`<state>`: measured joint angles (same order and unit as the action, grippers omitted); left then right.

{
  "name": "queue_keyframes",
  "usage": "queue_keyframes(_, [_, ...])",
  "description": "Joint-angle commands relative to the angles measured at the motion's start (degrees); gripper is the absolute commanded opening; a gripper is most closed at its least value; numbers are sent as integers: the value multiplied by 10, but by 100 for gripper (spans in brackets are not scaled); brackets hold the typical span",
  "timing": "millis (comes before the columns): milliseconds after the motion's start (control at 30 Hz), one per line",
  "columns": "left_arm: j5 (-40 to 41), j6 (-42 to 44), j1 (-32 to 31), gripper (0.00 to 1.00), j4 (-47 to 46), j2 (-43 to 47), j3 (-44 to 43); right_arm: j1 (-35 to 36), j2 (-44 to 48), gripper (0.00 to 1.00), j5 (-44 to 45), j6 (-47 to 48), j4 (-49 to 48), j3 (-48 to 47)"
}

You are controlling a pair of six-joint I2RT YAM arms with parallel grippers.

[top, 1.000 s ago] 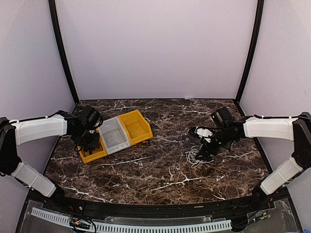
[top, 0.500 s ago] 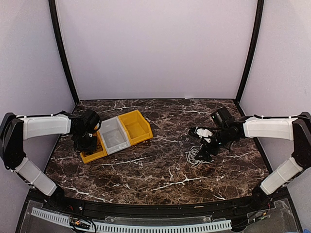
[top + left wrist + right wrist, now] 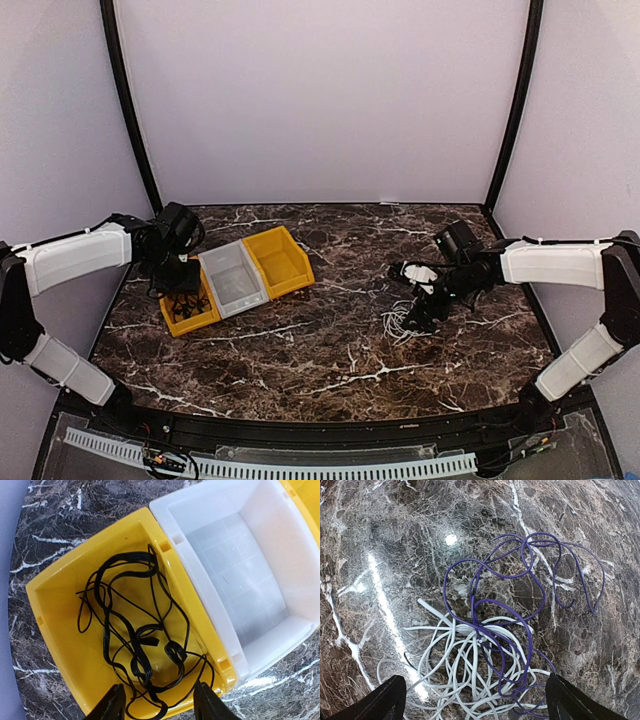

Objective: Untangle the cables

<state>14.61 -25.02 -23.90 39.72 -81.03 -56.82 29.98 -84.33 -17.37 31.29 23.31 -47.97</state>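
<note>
Left wrist view shows the black cable [image 3: 135,645] lying alone in the yellow bin [image 3: 55,645] below my left fingers [image 3: 111,705], parted and empty; my right fingers [image 3: 390,697], wide apart, hover over the purple cable [image 3: 520,580] and white cable [image 3: 450,665], not yet untangled on the table [image 3: 395,530].

Top view: three bins stand touching in a row on the table [image 3: 300,355] at left of centre, running lower left to upper right: leftmost bin [image 3: 178,326], middle bin [image 3: 236,282], rightmost bin [image 3: 280,262]. The coiled cable [image 3: 141,666] lies inside the leftmost bin, below the left gripper [image 3: 182,276]. The cable tangle [image 3: 398,322] lies on the table right of centre, well apart from the bins, under the right gripper [image 3: 425,312]; in the right wrist view one looping cable [image 3: 472,600] spreads to upper right, crossing the heaped cable [image 3: 435,613] at lower centre.
</note>
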Motion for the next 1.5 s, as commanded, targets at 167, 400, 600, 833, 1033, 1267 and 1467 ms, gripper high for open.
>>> queue_keyframes(167, [-6,42,2,51,53,68,-82,-3,9,99,2,-5,-6,-10])
queue_keyframes(400, [-180,75,-17,44,-87,108,-117,-36,47,99,9,-21,9,-51])
queue_keyframes(600, [-204,74,-110,42,-206,82,-121,-57,51,99,13,-20,46,-109])
queue_keyframes(833, [-223,50,-193,43,-281,-6,-116,-58,11,95,-17,12,84,-152])
queue_keyframes(1033, [-204,-10,-259,42,-363,-52,-73,-57,-68,75,-36,54,125,-175])
queue_keyframes(1267, [-210,-27,-307,43,-424,-93,-39,-56,-116,66,-59,59,126,-186])
queue_keyframes(1467, [-208,-14,-322,44,-437,-131,-52,-57,-143,49,-75,60,126,-195])
